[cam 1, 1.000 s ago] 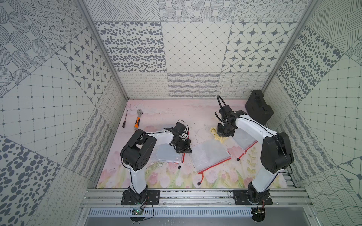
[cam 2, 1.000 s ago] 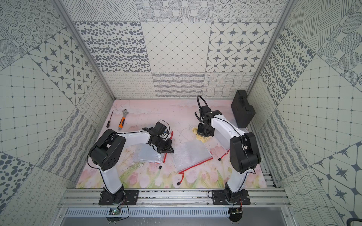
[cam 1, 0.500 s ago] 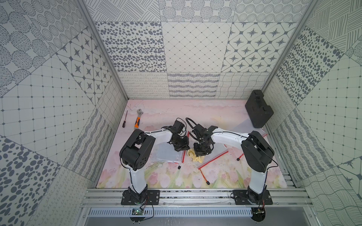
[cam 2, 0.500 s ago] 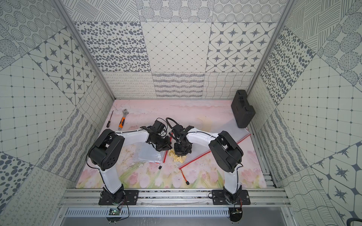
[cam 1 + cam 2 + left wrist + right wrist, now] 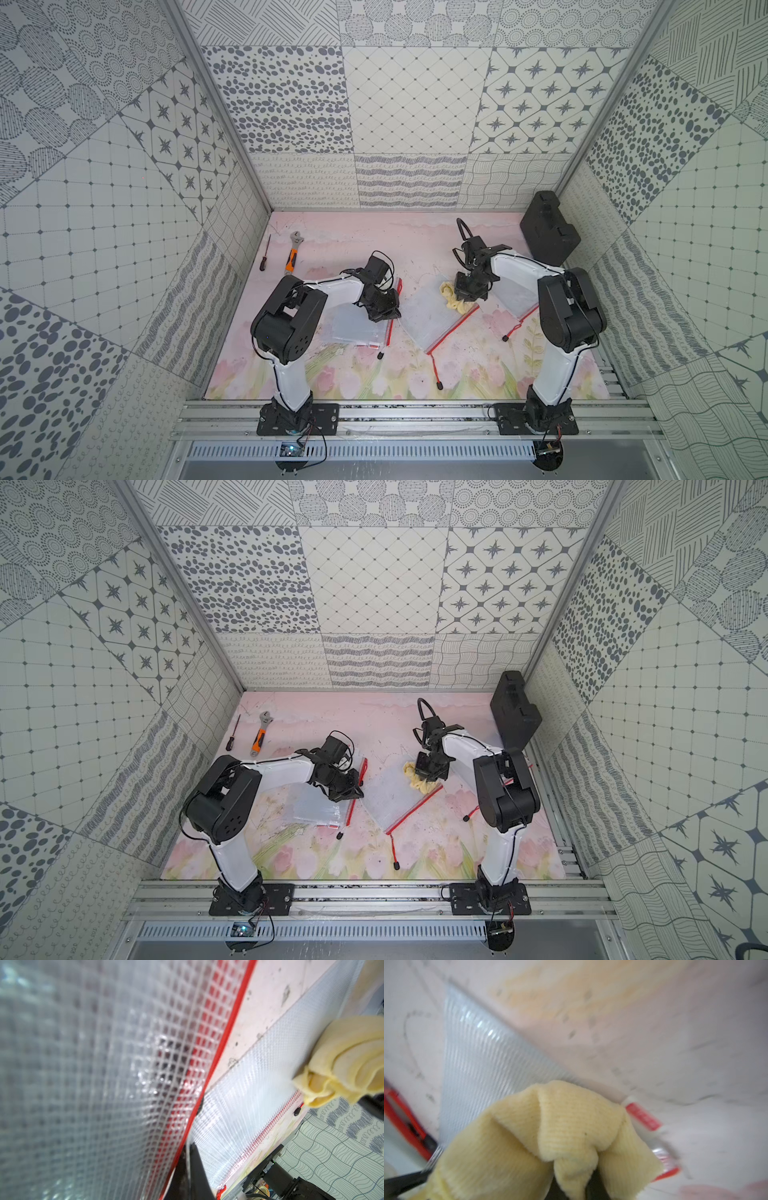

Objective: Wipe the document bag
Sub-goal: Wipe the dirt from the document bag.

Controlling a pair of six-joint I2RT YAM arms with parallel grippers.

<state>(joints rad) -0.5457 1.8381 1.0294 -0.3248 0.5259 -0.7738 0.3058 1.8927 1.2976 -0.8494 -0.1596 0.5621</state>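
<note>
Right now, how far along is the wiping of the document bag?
Done: the right gripper is shut on the yellow cloth, which rests on the far corner of the middle bag. In hand: a wiping pass, with the left gripper shut low at that bag's other side. Left: how much surface is wiped cannot be told; the cloth is not yet released.

Right gripper [image 5: 468, 293] tips: we lose them inside the yellow cloth [image 5: 454, 298].
Left gripper [image 5: 381, 311] tips: hidden from us under its wrist.
Document bag [image 5: 477, 1068]: blurred in our right wrist view.
Right-side bag [image 5: 514, 296]: partly behind the right arm [image 5: 569, 307].
</note>
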